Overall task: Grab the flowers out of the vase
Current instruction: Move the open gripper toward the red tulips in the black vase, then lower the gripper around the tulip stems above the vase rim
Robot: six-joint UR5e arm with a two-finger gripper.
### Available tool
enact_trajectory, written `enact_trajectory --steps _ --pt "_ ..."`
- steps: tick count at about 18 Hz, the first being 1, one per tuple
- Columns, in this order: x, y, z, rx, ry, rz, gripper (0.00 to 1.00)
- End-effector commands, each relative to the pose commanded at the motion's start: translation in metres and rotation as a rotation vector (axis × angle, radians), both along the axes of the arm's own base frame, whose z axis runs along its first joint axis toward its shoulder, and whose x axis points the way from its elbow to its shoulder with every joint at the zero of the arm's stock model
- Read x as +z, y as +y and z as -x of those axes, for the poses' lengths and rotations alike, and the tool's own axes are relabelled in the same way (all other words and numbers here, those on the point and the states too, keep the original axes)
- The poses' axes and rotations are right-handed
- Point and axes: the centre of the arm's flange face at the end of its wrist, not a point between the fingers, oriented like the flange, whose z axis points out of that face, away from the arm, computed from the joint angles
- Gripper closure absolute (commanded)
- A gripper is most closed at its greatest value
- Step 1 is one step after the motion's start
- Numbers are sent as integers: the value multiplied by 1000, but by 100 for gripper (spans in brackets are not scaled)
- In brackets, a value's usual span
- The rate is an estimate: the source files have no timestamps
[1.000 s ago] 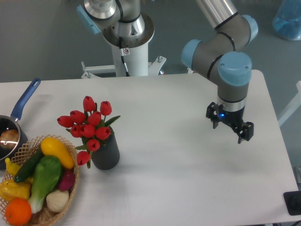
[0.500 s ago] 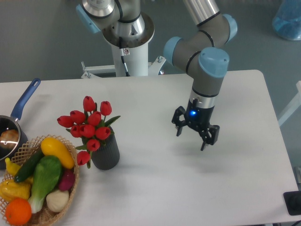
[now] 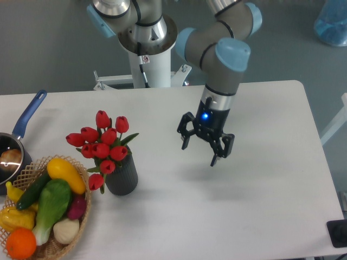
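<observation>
A bunch of red tulip flowers (image 3: 101,145) with green stems stands in a short dark ribbed vase (image 3: 121,176) at the left of the white table. One bud hangs over the vase's left side. My gripper (image 3: 200,150) is open and empty. It hangs above the table's middle, well to the right of the flowers and apart from them.
A wicker basket (image 3: 47,248) of coloured vegetables sits at the front left, just left of the vase. A blue-handled pan (image 3: 16,142) lies at the left edge. The arm's white base (image 3: 147,51) stands behind the table. A dark object (image 3: 338,233) sits at the front right corner.
The gripper has moved steadily left across the table from the right side toward the middle, closer to the flowers. It stayed open. The flowers and vase have not moved.
</observation>
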Motion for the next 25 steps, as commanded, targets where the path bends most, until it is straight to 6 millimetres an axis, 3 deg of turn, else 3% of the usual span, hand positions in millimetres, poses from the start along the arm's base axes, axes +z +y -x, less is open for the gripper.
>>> enact_trajectory --steps 4,7,12,16,25 --pt "11 13 -25 -64 -39 -89 0" --pt "21 19 -33 -99 -100 -195 0" --pt "5 20 -50 -128 -199 -252 0" --pt "6 30 -60 -157 -218 -268 0" --pt "-15 60 -82 -208 -312 -271 0"
